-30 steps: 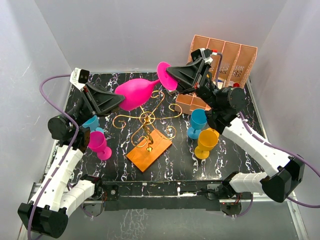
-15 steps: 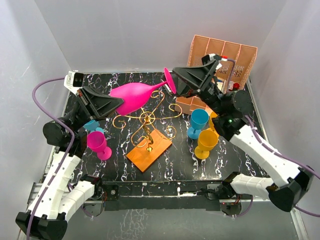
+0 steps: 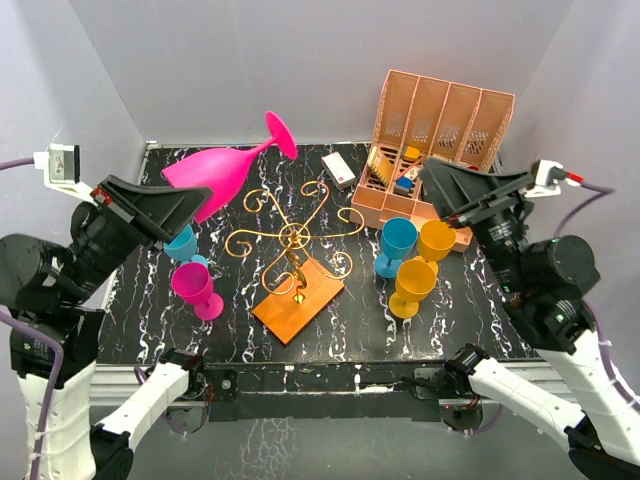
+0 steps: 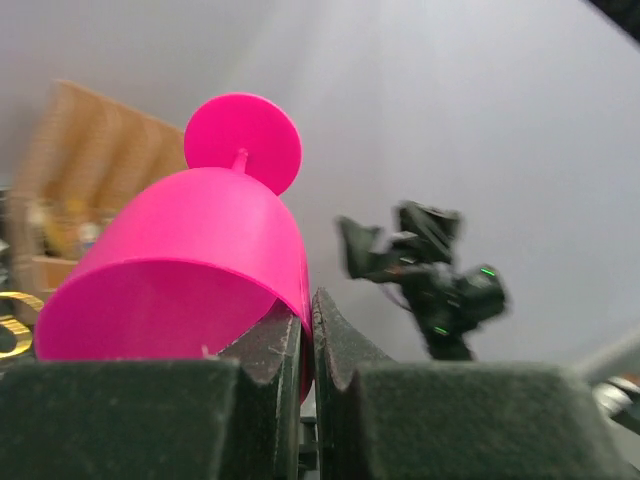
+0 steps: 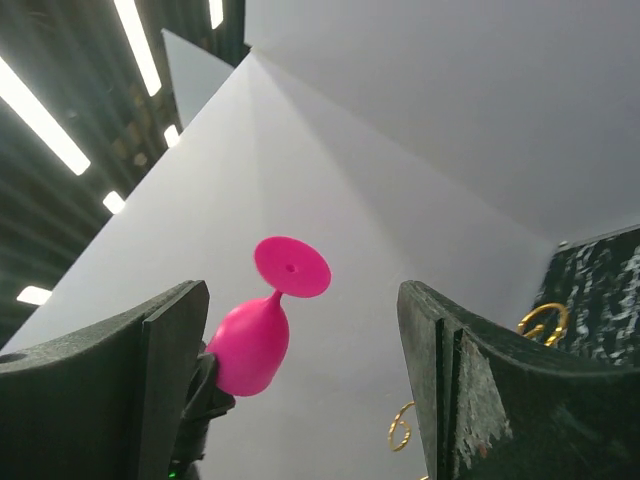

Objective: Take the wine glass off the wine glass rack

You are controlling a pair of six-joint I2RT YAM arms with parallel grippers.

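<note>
1. The wine glass [image 3: 215, 172], large and bright pink, hangs in the air in the upper left of the overhead view. It lies nearly on its side, with the mouth at lower left, the stem rising to the upper right, and the round foot up against the back wall.
2. It touches none of the gold scroll arms of the wine glass rack [image 3: 293, 236]. The rack stands at the centre of the frame on its orange base, below and to the right of the glass.
3. The left tool [image 3: 203, 200] is clamped on the rim of the bowl at the glass's lower-left end. In the left wrist view its fingers [image 4: 270, 350] are pressed together at the bottom of the frame with only the thin pink wall pinched between them. The bowl fills the left half of that view, and the foot sits above it.
4. The right tool [image 3: 432, 176] is at the right of the overhead frame, in front of the salmon desk organiser [image 3: 445, 115] and well apart from the glass. Its jaws stand wide apart with nothing between them.
5. On the black marbled surface [image 3: 350, 320], a blue cup [image 3: 182, 243] and a small pink goblet [image 3: 195, 287] stand at the left.
6. A blue goblet [image 3: 396, 243] and two yellow goblets [image 3: 414, 283] stand right of the rack.
7. A white box [image 3: 338, 168] lies near the back, just left of the organiser.
</note>
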